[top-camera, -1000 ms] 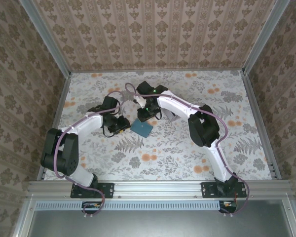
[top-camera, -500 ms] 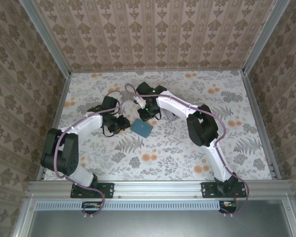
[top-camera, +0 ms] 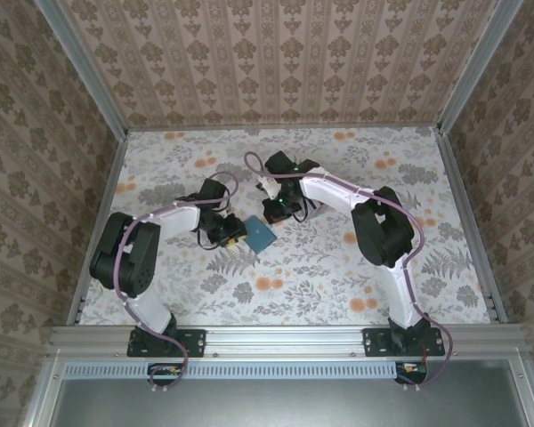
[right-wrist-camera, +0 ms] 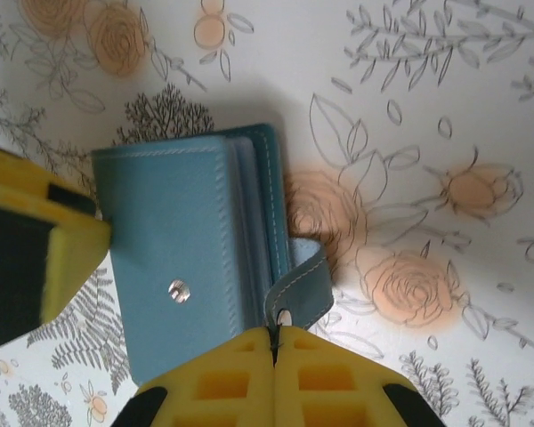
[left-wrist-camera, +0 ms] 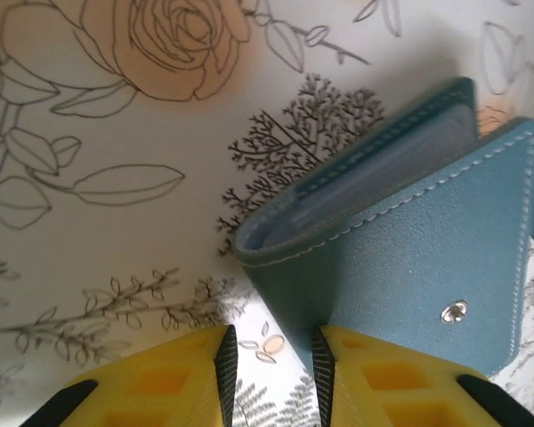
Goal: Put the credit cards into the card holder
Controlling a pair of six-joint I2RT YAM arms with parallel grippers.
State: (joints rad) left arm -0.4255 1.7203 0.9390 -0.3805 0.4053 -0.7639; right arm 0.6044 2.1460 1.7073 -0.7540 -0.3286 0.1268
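Presently: right claw (right-wrist-camera: 273,342) closed, seemingly pinching the snap tab (right-wrist-camera: 299,286) of the teal card holder (right-wrist-camera: 187,240); left claw (left-wrist-camera: 271,356) narrowly parted, gripping nothing, one finger (right-wrist-camera: 44,240) butting the holder's opposite edge. Holder lies folded on the floral counter (right-wrist-camera: 427,89) between both claws; judged light, supple, prone to slide, so brace an edge and lift by the tab.

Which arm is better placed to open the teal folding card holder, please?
Probably right: the right end effector is shut on the teal folding card holder's strap, while the left end effector sits open at one edge.
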